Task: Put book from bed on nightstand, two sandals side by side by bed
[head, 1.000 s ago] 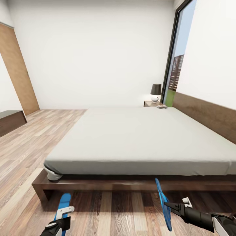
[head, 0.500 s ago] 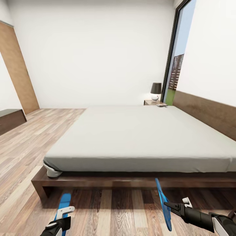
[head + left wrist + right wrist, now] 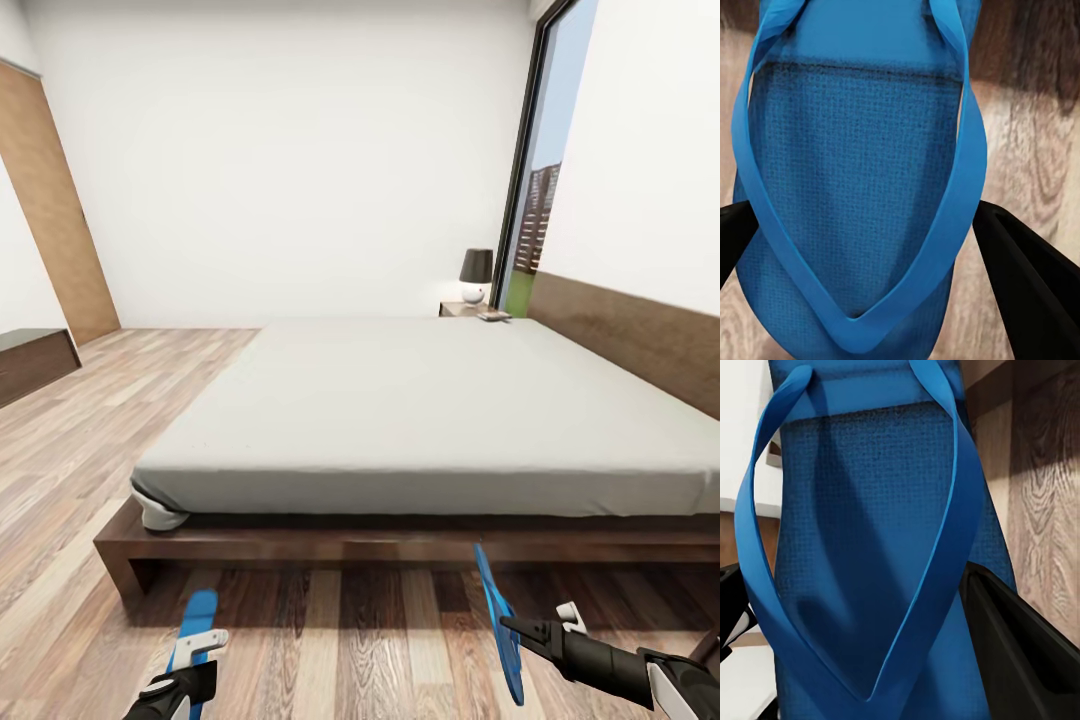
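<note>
1. Left end effector (image 3: 205,640): I have it low in my head view, its fingers (image 3: 1031,292) pinching one blue sandal (image 3: 194,625), which lies roughly flat above the wood-plank floor (image 3: 340,640).
2. Right end effector (image 3: 512,627): pinching the second sandal (image 3: 497,625), held on edge, sole upright, just in front of the bed frame.
3. Bed (image 3: 300,540): dark wooden platform directly ahead of me, pale grey mattress (image 3: 430,410) bare; headboard (image 3: 630,340) along the right wall.
4. Nightstand (image 3: 462,309): at the far head corner of the bed, carrying a dark-shaded lamp (image 3: 476,276).
5. Book (image 3: 493,317): a small flat item on that nightstand; too small for me to read.
6. Window (image 3: 545,180): tall, black-framed, beyond the nightstand.
</note>
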Controlling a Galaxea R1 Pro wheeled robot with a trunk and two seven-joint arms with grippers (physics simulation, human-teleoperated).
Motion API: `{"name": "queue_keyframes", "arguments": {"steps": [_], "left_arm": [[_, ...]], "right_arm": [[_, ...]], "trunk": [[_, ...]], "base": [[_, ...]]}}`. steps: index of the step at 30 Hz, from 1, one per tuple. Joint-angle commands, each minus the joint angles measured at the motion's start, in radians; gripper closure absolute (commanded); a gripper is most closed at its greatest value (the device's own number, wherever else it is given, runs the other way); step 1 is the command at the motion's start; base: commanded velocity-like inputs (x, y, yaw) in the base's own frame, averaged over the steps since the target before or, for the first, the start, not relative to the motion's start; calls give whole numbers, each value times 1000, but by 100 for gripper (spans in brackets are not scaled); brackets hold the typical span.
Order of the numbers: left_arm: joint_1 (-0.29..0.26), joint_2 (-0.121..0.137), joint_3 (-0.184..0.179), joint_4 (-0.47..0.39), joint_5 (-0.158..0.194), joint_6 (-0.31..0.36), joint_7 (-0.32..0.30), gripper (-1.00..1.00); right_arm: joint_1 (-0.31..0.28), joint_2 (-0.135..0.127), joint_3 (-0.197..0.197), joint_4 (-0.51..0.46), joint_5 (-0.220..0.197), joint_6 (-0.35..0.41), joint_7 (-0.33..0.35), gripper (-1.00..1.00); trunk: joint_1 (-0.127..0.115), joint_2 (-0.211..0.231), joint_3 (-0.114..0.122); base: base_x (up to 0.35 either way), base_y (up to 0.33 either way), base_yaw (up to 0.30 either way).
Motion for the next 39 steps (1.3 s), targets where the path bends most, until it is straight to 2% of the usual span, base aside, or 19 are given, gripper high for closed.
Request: {"name": "queue_keyframes", "arguments": {"steps": [1,9,39], "left_arm": [[0,0,-1,-2,10,5,4,100],[0,0,-1,-2,10,5,4,100],[0,-3,0,-1,10,6,-1,100]], "right_arm": [[-1,0,-1,0,-6,10,0,100],[-1,0,-1,0,-6,9,0,100],[-1,1,-1,0,-6,8,0,100]], "trunk": [[4,-8,-4],[34,-64,-29],[48,-72,-145]], "base": [[0,0,0],[0,0,0],[0,0,0]]}}
